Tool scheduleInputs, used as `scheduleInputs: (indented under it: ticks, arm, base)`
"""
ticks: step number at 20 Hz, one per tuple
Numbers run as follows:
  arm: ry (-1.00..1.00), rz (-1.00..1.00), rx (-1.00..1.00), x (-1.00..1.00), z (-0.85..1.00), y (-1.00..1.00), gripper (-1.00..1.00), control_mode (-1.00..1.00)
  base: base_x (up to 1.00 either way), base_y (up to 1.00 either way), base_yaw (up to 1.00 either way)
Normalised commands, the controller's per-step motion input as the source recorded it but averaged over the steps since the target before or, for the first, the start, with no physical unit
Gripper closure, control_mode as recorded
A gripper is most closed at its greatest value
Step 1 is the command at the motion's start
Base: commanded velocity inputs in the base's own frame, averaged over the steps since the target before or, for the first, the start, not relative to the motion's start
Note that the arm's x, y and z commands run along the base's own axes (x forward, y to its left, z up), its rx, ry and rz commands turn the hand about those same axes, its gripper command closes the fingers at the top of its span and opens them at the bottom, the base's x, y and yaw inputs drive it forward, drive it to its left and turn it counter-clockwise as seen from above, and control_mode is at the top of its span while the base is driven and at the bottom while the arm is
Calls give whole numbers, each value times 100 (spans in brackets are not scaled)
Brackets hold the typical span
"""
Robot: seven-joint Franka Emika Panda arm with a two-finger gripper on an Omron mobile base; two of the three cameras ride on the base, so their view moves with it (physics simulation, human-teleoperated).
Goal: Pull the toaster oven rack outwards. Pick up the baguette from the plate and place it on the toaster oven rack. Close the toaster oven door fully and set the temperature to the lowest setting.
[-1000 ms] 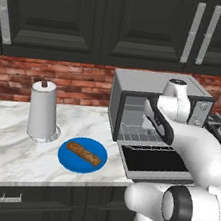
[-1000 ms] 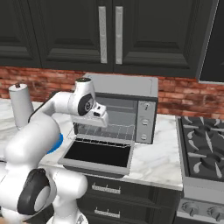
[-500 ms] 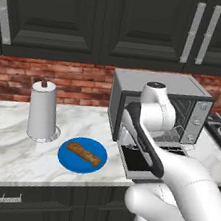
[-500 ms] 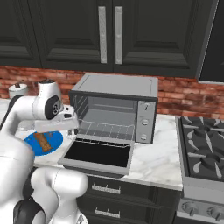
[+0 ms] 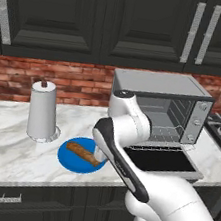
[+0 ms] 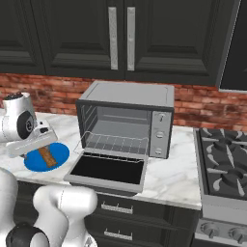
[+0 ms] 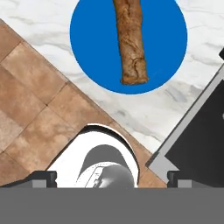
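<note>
The blue plate (image 5: 74, 158) lies on the marble counter left of the toaster oven (image 5: 159, 87), with the brown baguette (image 5: 81, 152) lying across it. The toaster oven door (image 6: 107, 169) hangs open and flat. Above it the wire toaster oven rack (image 6: 116, 143) sticks out of the cavity. In the hand view my gripper (image 7: 111, 179) is open, fingertips (image 7: 46, 178) wide apart with nothing between them. It hovers over the counter's front edge, short of the plate (image 7: 87, 39) and baguette (image 7: 131, 43). The door's corner (image 7: 197, 144) shows at right.
A white paper towel roll (image 5: 42, 111) stands behind and left of the plate. Stove burners (image 6: 226, 164) sit right of the oven. Black cabinets hang above the brick backsplash. My own arm (image 5: 124, 135) crosses between plate and oven.
My arm has swung left, away from the oven mouth and over to the plate. The rack stays pulled out and the door stays down. The gripper has remained open.
</note>
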Motion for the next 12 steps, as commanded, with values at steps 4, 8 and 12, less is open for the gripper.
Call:
scheduleInputs:
  ticks: [4, 8, 12]
  arm:
    - [18, 7, 0, 12, -3, 21, -100, -100]
    - [17, 4, 0, 48, -12, 6, -100, -100]
    - [0, 1, 0, 36, -40, 16, -100, -100]
  base:
    - [0, 0, 0]
    - [0, 0, 0]
    - [0, 0, 0]
